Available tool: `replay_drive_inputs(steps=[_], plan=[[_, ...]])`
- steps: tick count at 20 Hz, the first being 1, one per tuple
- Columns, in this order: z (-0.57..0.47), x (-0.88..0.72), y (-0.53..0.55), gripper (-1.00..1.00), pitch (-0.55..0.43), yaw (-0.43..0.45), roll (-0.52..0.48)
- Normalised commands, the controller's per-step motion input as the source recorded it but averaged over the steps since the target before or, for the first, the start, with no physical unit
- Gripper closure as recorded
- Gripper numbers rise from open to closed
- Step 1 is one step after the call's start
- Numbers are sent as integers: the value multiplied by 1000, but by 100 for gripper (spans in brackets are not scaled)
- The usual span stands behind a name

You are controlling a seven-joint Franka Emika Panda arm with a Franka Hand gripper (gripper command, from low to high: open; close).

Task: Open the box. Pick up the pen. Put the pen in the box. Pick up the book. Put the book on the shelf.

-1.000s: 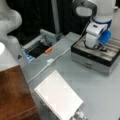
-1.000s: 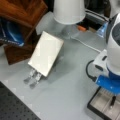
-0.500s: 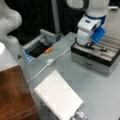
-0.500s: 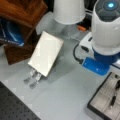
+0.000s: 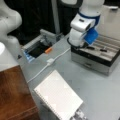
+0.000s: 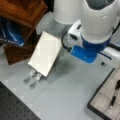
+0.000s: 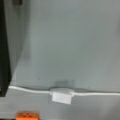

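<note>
Arm (image 5: pixel 83 25) now higher, off box (image 5: pixel 96 58)

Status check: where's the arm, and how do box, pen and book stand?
Gripper not visible; arm by open box. Pen lies inside. Book propped on metal stand, off shelf. White cable under wrist.

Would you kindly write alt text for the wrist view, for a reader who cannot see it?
A white cable with a small white inline block runs across the grey tabletop near the bottom. A dark edge borders the left side, an orange object peeks in at bottom left, and the end effector is not in view.
</note>
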Motion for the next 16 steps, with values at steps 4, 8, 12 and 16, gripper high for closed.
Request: replay_drive_inputs(steps=[4, 8, 12, 16], plan=[[73, -21, -351, -100, 39, 235, -474], [-6, 12, -252, -100, -21, 96, -416], [-121, -14, -238, -100, -125, 32, -389], [-276, -9, -380, -100, -152, 60, -351]])
